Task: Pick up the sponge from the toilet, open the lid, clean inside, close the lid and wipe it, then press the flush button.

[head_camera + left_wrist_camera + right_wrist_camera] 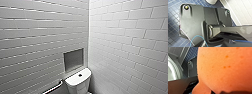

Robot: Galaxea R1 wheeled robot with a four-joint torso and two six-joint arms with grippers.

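Against the right wrist, the cropped sponge point(224, 69) looms; neither tool's state is discernible.

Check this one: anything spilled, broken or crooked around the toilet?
Nothing stands out. The toilet tank stands intact below the wall niche, no spill shows on the blue floor tiles, and the orange sponge shows no tear.

Left wrist: a wide dark grey plate point(193, 22) with rounded corners. It carries a brass-coloured fitting point(186, 7) at one corner and a darker fitting point(228, 11) at another. A dark jointed bar point(233, 30) runs beside it, and a thin light-blue cable point(198, 36) loops past the plate's edge. Right wrist: a second plate point(193, 69), equally dark, with a silvery fitting point(189, 62) and a glossy bar point(179, 84).
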